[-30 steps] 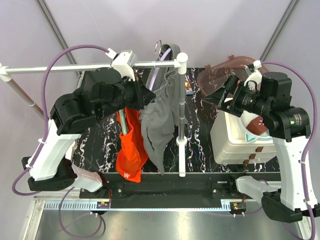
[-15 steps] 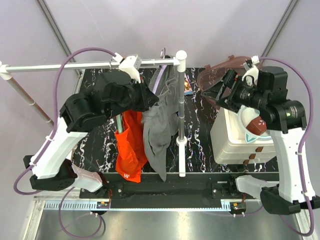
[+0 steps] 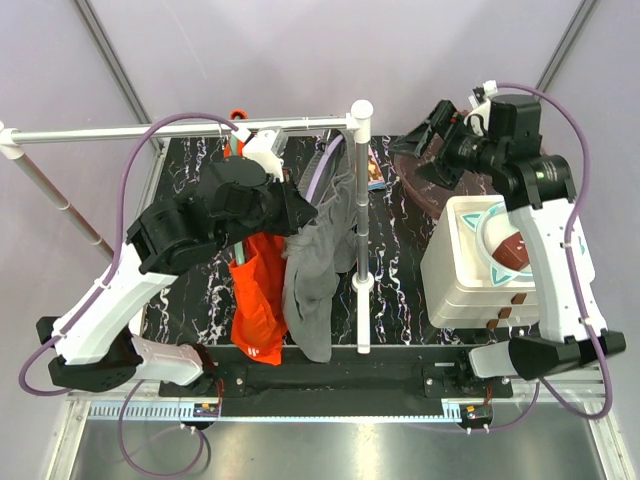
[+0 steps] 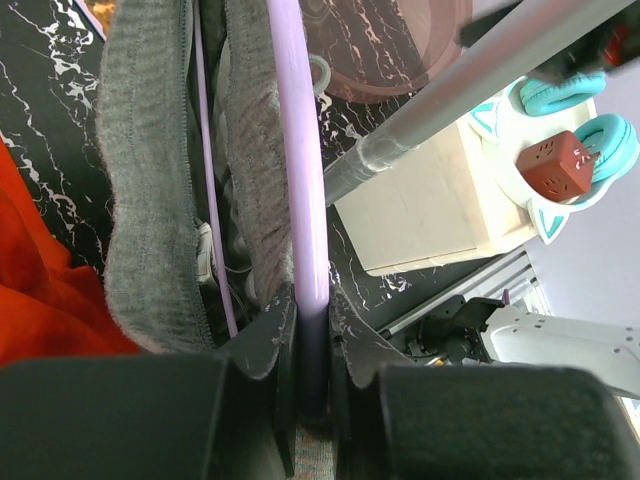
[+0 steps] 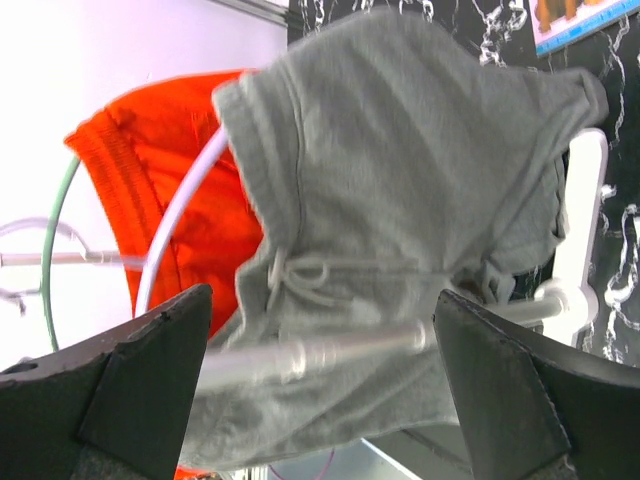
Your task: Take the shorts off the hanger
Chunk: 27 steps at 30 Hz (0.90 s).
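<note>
Left gripper (image 4: 312, 318) is pinched on the lilac hanger (image 4: 298, 150) bar, with the grey shorts (image 3: 318, 255) waistband draped on either side of it. Right gripper (image 5: 322, 300) has its jaws spread wide, holding nothing, up off the table (image 3: 400, 260) and facing the shorts. Both pairs hang under the rail (image 3: 150, 130), long axis vertical, waistbands up, hems down. Orange shorts (image 3: 258, 290) sit just left of the grey, touching them, white logo at the low hem.
</note>
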Each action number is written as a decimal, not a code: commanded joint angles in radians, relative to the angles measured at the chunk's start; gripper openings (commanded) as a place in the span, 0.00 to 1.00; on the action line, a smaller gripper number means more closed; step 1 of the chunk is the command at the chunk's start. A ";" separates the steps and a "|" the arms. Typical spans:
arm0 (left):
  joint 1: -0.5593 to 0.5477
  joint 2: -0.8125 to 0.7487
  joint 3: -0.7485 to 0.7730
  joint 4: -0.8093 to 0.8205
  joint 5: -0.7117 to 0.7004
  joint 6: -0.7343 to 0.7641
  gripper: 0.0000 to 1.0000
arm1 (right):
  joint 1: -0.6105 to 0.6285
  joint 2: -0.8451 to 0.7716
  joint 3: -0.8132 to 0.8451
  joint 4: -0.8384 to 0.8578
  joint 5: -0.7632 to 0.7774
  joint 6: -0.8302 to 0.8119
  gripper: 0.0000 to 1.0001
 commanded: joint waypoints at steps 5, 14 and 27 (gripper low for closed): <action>0.013 -0.046 -0.011 0.164 0.017 -0.042 0.00 | 0.009 0.127 0.112 0.120 -0.069 -0.073 0.96; 0.015 -0.086 -0.103 0.195 0.045 -0.045 0.00 | 0.064 0.167 0.054 0.170 -0.147 -0.208 0.95; 0.015 -0.282 -0.339 0.361 0.095 -0.034 0.00 | 0.185 0.216 0.034 0.206 -0.144 -0.291 0.79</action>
